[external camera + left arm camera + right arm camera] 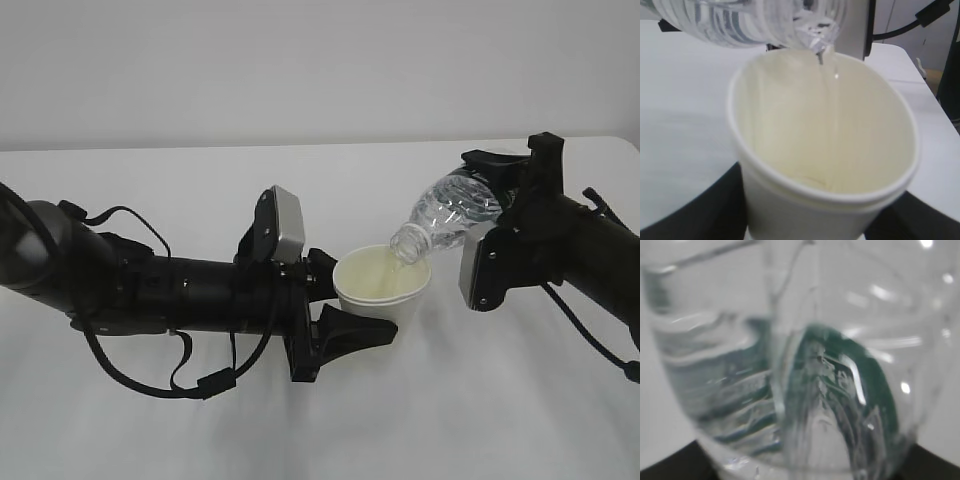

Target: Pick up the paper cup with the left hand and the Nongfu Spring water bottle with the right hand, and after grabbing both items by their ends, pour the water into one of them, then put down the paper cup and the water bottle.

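Note:
My left gripper [335, 300] is shut on the white paper cup [382, 288], holding it upright just above the table. In the left wrist view the paper cup [825, 150] fills the frame, its cream inside facing me, black fingers [695, 210] at both lower corners. My right gripper [490, 225] is shut on the base end of the clear Nongfu Spring water bottle [450, 215], tilted mouth-down over the cup's rim. A thin stream of water [829, 110] runs from the bottle's mouth [815, 37] into the cup. The right wrist view shows only the bottle [805, 380] up close, green label seen through it.
The white table [520, 400] runs under both arms, its far edge against a plain pale wall. The left arm's black cables [190, 370] hang low over the table. In the left wrist view the table's right edge [935, 100] shows with dark equipment beyond.

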